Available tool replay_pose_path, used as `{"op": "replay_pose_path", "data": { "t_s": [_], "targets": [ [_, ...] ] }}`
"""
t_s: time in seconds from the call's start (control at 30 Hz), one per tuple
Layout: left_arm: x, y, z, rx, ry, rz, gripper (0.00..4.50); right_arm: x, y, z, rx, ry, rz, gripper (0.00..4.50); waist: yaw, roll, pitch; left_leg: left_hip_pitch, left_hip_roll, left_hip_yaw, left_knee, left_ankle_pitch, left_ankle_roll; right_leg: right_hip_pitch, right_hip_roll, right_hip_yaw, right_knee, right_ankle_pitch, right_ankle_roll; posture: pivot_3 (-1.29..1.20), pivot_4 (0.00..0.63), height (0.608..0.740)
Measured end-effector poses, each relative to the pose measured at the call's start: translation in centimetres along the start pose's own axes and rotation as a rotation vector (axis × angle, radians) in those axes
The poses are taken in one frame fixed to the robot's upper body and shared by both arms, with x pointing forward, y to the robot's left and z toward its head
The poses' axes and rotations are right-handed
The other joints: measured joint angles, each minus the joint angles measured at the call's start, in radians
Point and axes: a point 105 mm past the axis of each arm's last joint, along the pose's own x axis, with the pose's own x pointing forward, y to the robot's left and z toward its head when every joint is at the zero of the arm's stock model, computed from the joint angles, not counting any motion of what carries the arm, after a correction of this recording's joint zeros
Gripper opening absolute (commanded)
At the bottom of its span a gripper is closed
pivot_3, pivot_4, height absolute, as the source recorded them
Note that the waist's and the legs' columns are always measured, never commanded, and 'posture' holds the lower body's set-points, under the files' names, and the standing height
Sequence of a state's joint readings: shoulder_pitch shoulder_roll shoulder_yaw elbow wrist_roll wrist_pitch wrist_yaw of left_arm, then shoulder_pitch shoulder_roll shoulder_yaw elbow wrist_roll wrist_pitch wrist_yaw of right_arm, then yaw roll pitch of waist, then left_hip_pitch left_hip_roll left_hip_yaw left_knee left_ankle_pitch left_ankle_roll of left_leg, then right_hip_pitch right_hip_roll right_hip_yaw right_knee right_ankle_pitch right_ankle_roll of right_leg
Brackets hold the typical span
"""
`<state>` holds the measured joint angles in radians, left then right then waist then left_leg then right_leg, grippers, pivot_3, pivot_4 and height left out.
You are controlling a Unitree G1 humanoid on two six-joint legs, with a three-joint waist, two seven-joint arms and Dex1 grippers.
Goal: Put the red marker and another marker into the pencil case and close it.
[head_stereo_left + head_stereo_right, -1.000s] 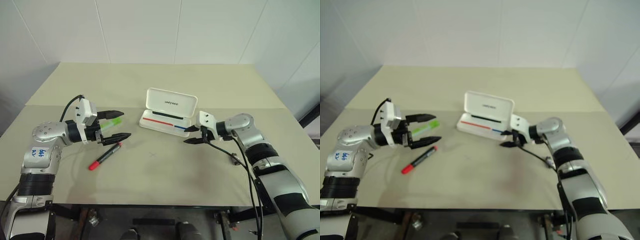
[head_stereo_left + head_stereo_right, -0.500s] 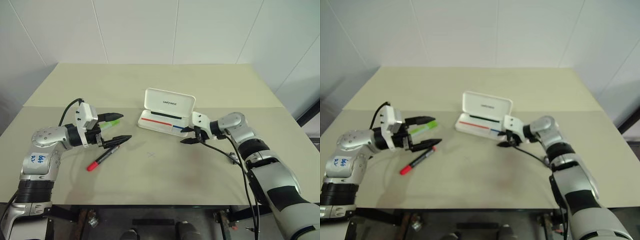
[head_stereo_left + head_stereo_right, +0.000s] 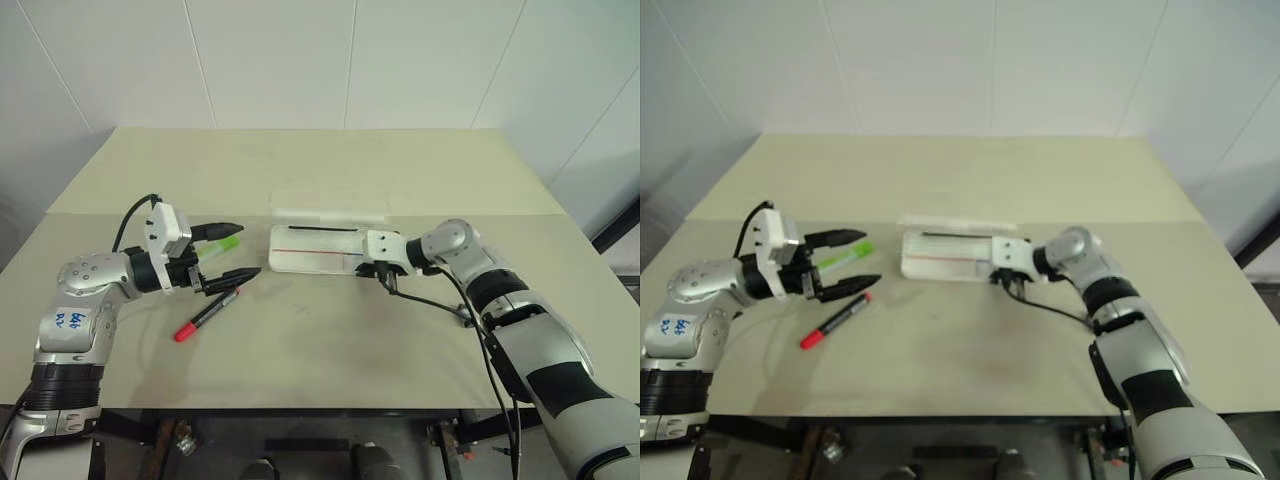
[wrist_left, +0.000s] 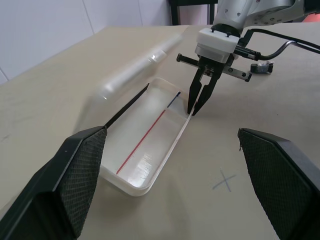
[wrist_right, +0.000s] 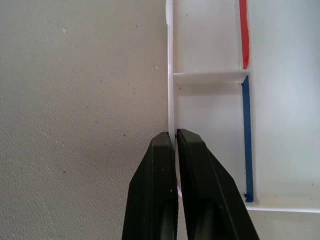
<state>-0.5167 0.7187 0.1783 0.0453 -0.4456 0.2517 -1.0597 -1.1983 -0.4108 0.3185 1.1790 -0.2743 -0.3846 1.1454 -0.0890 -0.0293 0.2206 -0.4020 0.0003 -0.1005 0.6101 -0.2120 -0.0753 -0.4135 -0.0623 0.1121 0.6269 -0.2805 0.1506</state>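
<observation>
The white pencil case (image 3: 310, 262) lies open at mid-table, red and blue stripes showing inside, its lid (image 3: 330, 208) blurred behind it. My right gripper (image 3: 378, 270) is at its right end, shut on the thin near wall (image 5: 170, 75) of the case. The red marker (image 3: 208, 313) with its black barrel lies on the table to the left. The light green highlighter (image 3: 224, 244), the other marker, lies just beyond it. My left gripper (image 3: 248, 250) hovers open above these two, pointing toward the case and holding nothing.
A faint cross mark (image 3: 303, 309) is drawn on the beige table (image 3: 330, 350) in front of the case. A black cable with a small metal piece (image 3: 468, 318) trails from my right arm. White walls stand behind the table.
My right gripper has closed on the case's near wall. The lid, upright before, now shows blurred and low behind the base. The left gripper has kept still.
</observation>
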Motion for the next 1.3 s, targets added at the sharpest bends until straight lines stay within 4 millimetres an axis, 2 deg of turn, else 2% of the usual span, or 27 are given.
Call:
{"op": "replay_pose_path", "data": {
  "t_s": [0.3, 0.43, 0.73, 0.87, 0.97, 1.07, 1.3],
  "targets": [
    [0.0, 0.1, 0.2, 0.005, -0.002, -0.004, 4.50, -0.3, 0.4, 0.6, 0.033, -0.042, 0.059, 0.04, -0.001, 0.000, 0.000, 0.000, 0.000, 0.000, -0.001, 0.000, 0.000, -0.001, 0.000, 0.000, 0.000, 0.000, 0.000, 0.00, 0.150, 0.740],
    [0.0, 0.0, 0.3, 0.009, -0.002, -0.014, 4.50, -1.6, 0.4, 1.7, 0.032, -0.105, 0.088, 0.04, 0.002, 0.001, 0.000, -0.001, 0.000, -0.001, -0.001, -0.001, -0.001, -0.001, 0.000, 0.000, 0.000, -0.001, 0.001, 0.00, 0.150, 0.740],
    [-0.4, 0.0, 0.3, 0.013, 0.001, -0.027, 4.50, -4.1, 4.6, 1.6, 0.117, -0.125, 0.166, 0.04, 0.007, 0.001, 0.000, -0.001, 0.000, -0.001, 0.000, -0.001, -0.001, -0.001, 0.000, 0.000, -0.001, -0.001, 0.000, 0.00, 0.150, 0.740],
    [-0.6, -0.1, -0.1, 0.001, 0.005, -0.026, 4.50, -5.4, 7.1, 0.9, 0.180, -0.100, 0.178, 0.04, 0.007, 0.001, 0.000, -0.001, 0.000, 0.000, 0.000, -0.001, -0.001, 0.000, 0.000, 0.000, -0.001, -0.001, 0.000, 0.00, 0.150, 0.740],
    [-0.6, -0.3, -0.4, -0.010, 0.008, -0.027, 4.50, -5.6, 8.6, 0.7, 0.237, -0.085, 0.180, 0.04, 0.005, 0.000, 0.000, -0.001, 0.000, 0.000, 0.001, -0.001, -0.001, 0.000, 0.000, 0.000, -0.001, -0.002, -0.001, 0.00, 0.150, 0.740],
    [-0.6, -0.3, -0.4, -0.010, 0.006, -0.027, 4.50, -5.3, 9.5, 0.9, 0.270, -0.086, 0.169, 0.04, 0.006, 0.000, 0.000, -0.001, 0.000, 0.000, 0.001, -0.001, -0.001, 0.000, 0.000, 0.000, -0.001, -0.002, -0.001, 0.00, 0.150, 0.740],
    [-0.5, -0.4, -0.4, -0.016, 0.001, -0.029, 4.50, -4.9, 9.5, 0.6, 0.264, -0.072, 0.101, 0.04, 0.009, 0.000, 0.000, -0.001, 0.000, 0.000, 0.001, -0.001, -0.001, 0.000, 0.000, 0.000, -0.003, -0.001, -0.001, 0.00, 0.150, 0.740]
  ]
}}
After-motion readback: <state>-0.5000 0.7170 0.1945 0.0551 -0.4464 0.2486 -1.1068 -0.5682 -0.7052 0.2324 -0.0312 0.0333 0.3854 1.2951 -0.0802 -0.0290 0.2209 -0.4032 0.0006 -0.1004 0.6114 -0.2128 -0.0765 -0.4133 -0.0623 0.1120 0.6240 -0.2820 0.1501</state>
